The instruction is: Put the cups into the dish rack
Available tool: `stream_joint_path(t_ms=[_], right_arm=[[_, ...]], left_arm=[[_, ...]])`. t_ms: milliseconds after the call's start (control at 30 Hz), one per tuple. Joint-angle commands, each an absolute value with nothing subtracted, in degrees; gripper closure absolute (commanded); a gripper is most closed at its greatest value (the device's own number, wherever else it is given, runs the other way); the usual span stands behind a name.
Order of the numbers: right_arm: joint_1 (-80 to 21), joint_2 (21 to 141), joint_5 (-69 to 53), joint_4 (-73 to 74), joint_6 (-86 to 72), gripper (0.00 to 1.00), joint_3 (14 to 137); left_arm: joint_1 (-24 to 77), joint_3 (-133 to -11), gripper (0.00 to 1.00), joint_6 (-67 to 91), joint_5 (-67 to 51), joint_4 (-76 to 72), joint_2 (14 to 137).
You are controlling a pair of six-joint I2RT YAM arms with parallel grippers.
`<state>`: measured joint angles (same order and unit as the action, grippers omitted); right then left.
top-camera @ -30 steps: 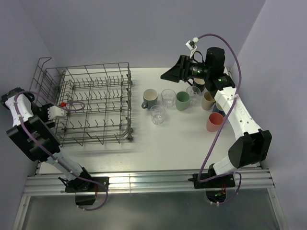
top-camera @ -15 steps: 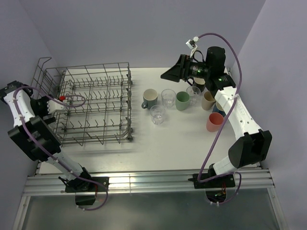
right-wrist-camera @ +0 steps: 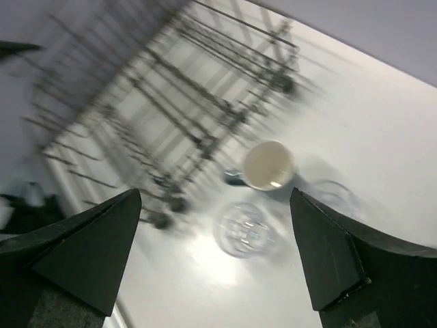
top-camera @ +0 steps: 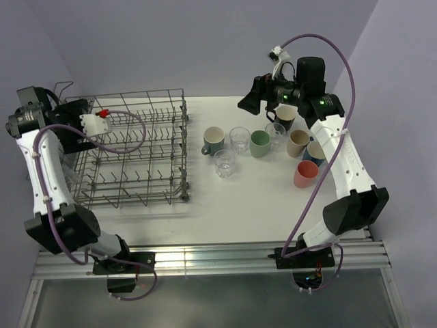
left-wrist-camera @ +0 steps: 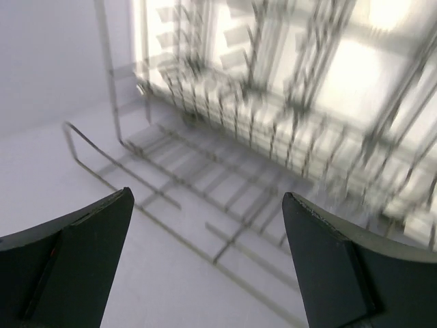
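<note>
Beside the dish rack (top-camera: 136,147), cups (top-camera: 259,144) upright, mouths up; left claw (left-wrist-camera: 207,197) and right claw (right-wrist-camera: 216,193) spread, empty.

open table (top-camera: 252,205) before clustered cups (top-camera: 259,144), dish rack (top-camera: 136,147) walls left

Right of the dish rack (top-camera: 184,137), the cups (top-camera: 296,143) cluster on the table (top-camera: 239,205). A grey-blue mug (top-camera: 214,140) is nearest the rack, with clear tumblers (top-camera: 240,139) and a green mug (top-camera: 259,143) beyond it. A coral mug (top-camera: 305,174) is among the farthest. The left arm (top-camera: 41,171) stands at the rack's left side.
</note>
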<state>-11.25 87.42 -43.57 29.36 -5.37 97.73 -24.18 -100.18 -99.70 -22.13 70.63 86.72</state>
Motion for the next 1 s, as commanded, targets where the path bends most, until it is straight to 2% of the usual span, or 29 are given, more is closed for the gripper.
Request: stream_joint_path(t_ms=[0, 67, 200, 567, 767, 967], right_arm=[[-11.4, 90.7, -30.4, 42.7, 9.4, 0.04, 102.7], [-12.1, 92.1, -23.5, 47.8, 14.5, 0.08, 103.4], [-14.4, 95.9, -14.6, 53.4, 20.8, 0.16, 101.5], [-27.1, 98.4, -10.0, 49.0, 19.3, 0.44, 91.8], [-28.3, 104.2, -12.7, 48.3, 14.2, 0.47, 92.1], [-28.7, 108.6, -10.2, 46.2, 11.7, 0.47, 92.8]], left_arm=[[-21.5, -95.5, 0.01, -89.4, -33.2, 65.5, 80.6], [-19.8, -93.3, 0.01, -87.1, -35.1, 64.6, 77.1], [-12.2, -86.3, 0.01, -71.9, -35.9, 57.1, 72.7], [-9.6, -82.2, 0.03, -44.0, -53.2, 50.8, 69.0], [-9.2, -80.5, 0.04, -39.2, -54.1, 50.2, 66.6], [-9.1, -78.1, 0.03, -39.4, -54.7, 50.5, 64.2]])
